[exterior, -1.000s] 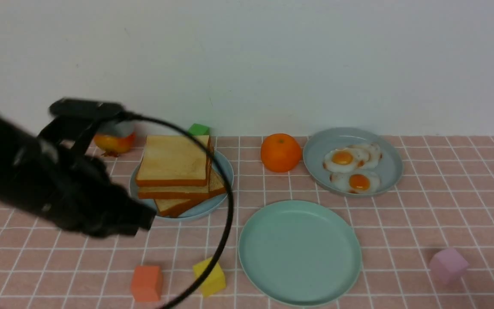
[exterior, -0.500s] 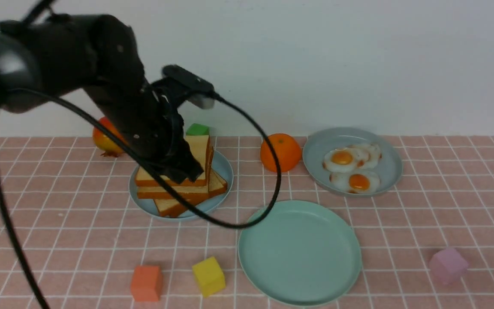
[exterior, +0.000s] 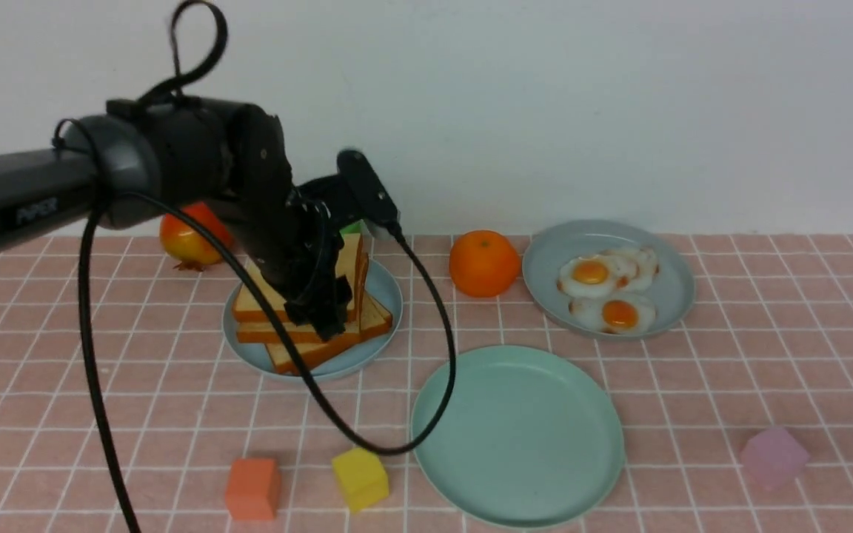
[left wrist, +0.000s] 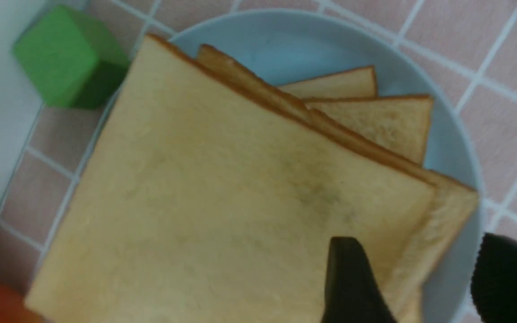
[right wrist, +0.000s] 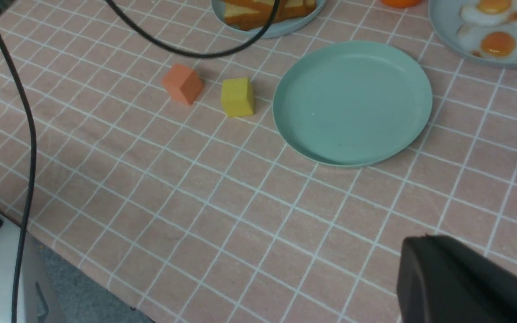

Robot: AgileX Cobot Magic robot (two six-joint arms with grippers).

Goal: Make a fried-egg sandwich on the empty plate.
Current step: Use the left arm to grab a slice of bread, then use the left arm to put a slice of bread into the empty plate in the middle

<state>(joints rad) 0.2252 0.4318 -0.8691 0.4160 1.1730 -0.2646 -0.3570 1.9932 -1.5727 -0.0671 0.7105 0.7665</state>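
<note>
A stack of toast slices (exterior: 358,300) lies on a light-blue plate (exterior: 386,285) at the back left. My left gripper (exterior: 319,314) hangs over the stack's near right corner, open. In the left wrist view one finger (left wrist: 352,282) is above the top slice (left wrist: 222,202) and the other finger (left wrist: 510,278) is past the stack's edge. The empty mint-green plate (exterior: 517,433) sits front centre. Fried eggs (exterior: 608,292) lie on a grey-blue plate (exterior: 674,296) at the back right. My right gripper (right wrist: 420,255) hovers shut over the tablecloth, near the front edge.
An orange (exterior: 483,263) stands between the two back plates, and a red fruit (exterior: 189,237) sits behind my left arm. An orange cube (exterior: 252,487), a yellow cube (exterior: 360,477) and a pink cube (exterior: 773,457) lie near the front. A green cube (left wrist: 67,58) is behind the toast plate.
My left arm has swung from the front left up and over the toast plate, then lowered onto the stack's corner. Its jaws have opened. The cable hangs in the air, clear of the mint plate.
</note>
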